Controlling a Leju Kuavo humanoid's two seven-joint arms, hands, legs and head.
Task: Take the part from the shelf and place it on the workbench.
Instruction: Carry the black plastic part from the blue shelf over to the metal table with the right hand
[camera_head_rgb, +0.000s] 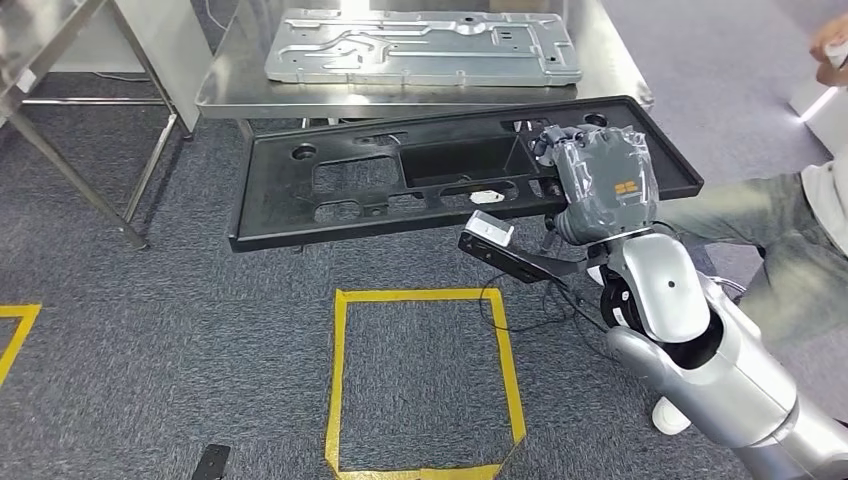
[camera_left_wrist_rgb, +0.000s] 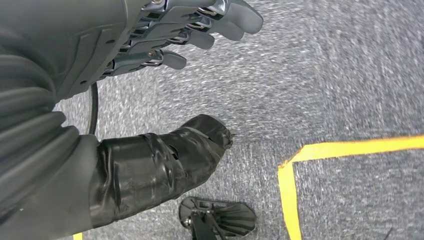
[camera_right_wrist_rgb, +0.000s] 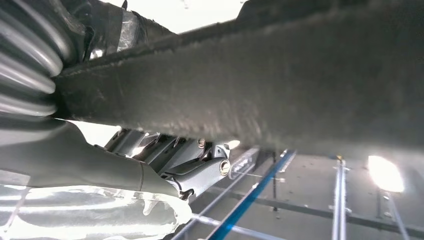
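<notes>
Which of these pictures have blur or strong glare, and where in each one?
Head view: sharp and evenly lit, with soft reflections on the metal workbench. Left wrist view: the carpet is streaked with motion blur beyond the left hand. Right wrist view: the black part is close and soft, and bright lights behind it are blown out.

Long plastic panel (camera_head_rgb: 400, 185) held off the floor in front of bench (camera_head_rgb: 230, 85), right robot hand (camera_head_rgb: 605, 180) gripping its right end; metal plate (camera_head_rgb: 420, 45) on bench behind; taped floor square (camera_head_rgb: 425, 380) below panel, person (camera_head_rgb: 800, 230) at right.
</notes>
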